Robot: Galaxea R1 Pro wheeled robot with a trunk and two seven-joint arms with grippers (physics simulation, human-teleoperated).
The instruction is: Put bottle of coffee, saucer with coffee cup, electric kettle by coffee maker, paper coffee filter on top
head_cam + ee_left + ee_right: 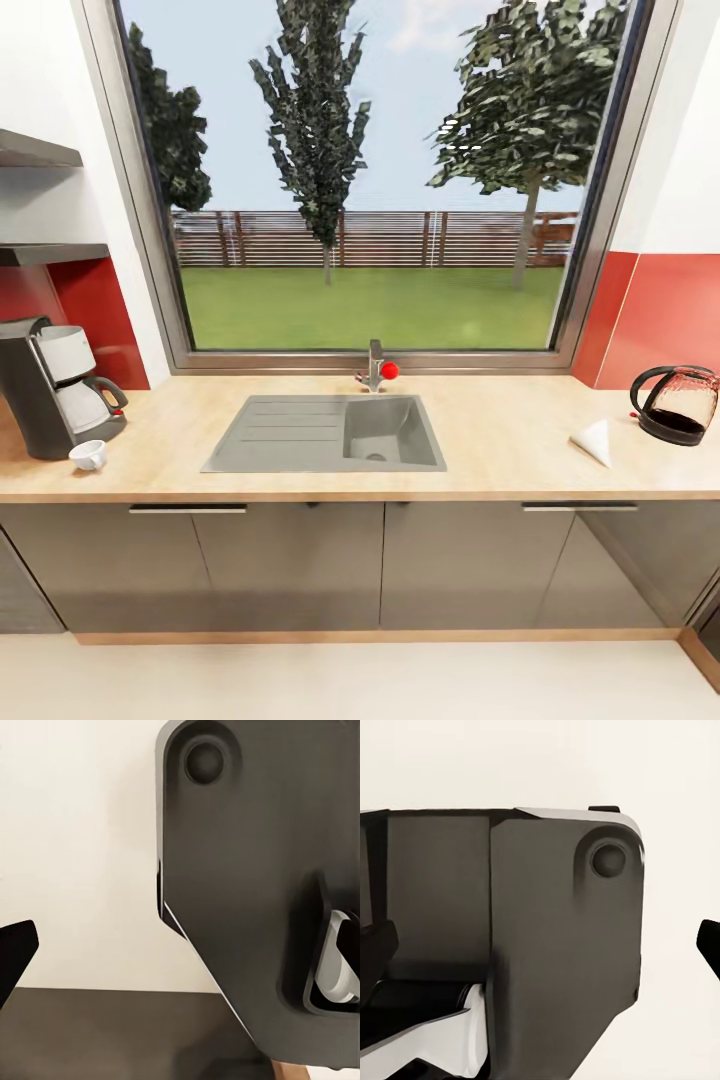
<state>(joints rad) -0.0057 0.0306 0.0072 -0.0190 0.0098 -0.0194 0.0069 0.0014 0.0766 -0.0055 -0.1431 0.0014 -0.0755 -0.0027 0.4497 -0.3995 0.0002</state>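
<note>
One paper coffee filter [594, 441] on its side (tip toward front edge of counter), beside electric kettle [680, 404].

A large window [370, 180] takes up the far wall, framed in grey metal, with three trees [315, 120], a slatted wooden fence [400, 238] and a green lawn [370, 305] beyond the glass. Red splashback panels [655, 320] stand on the wall at both sides of the window, white wall above them. A chrome tap [375, 365] with a red knob rises at the far edge of the grey sink [330, 432], whose draining board lies left of the basin. Dark grey cabinet doors [290, 565] with slim bar handles sit below, above a pale floor [350, 680].
</note>
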